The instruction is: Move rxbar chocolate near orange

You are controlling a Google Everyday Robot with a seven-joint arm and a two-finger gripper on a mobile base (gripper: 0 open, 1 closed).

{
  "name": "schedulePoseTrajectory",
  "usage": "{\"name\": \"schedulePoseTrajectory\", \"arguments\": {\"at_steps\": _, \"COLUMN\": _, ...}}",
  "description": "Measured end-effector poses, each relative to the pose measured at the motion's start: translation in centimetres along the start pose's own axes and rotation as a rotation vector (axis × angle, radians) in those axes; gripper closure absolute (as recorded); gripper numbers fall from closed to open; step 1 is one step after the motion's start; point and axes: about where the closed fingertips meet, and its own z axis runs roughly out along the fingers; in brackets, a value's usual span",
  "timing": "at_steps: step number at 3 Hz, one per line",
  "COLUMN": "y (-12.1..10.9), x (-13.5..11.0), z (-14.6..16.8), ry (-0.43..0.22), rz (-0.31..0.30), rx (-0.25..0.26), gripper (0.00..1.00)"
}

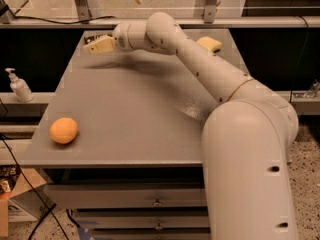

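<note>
The main risk lies at the far left corner of the table [150, 109]. The rxbar chocolate [96, 36], which seems to be the dark flat strip there, though it is half hidden, lies close to the back edge, so a descent that lands slightly off could shove it over rather than catch it. A thin, slick wrapper lying flat also gives little to bite on and may slip out. The gripper [100, 45] hangs just in front of and over the bar, touching or nearly so; I cannot tell which. It is spread fully open and has hold of nothing. The orange [64, 130] sits well apart, near the front left edge, and being round it could roll off if bumped at placing.
</note>
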Motion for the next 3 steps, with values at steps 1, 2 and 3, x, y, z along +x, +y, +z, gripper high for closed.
{"name": "schedulePoseTrajectory", "arguments": {"at_steps": 1, "y": -0.4, "x": 0.0, "z": 1.2, "ry": 0.006, "rz": 0.005, "rx": 0.008, "gripper": 0.00}}
{"name": "schedulePoseTrajectory", "arguments": {"at_steps": 2, "y": -0.7, "x": -0.2, "z": 2.1, "ry": 0.005, "rz": 0.009, "rx": 0.019, "gripper": 0.00}}
{"name": "schedulePoseTrajectory", "arguments": {"at_steps": 3, "y": -1.1, "x": -0.3, "z": 3.6, "ry": 0.010, "rz": 0.012, "rx": 0.019, "gripper": 0.00}}
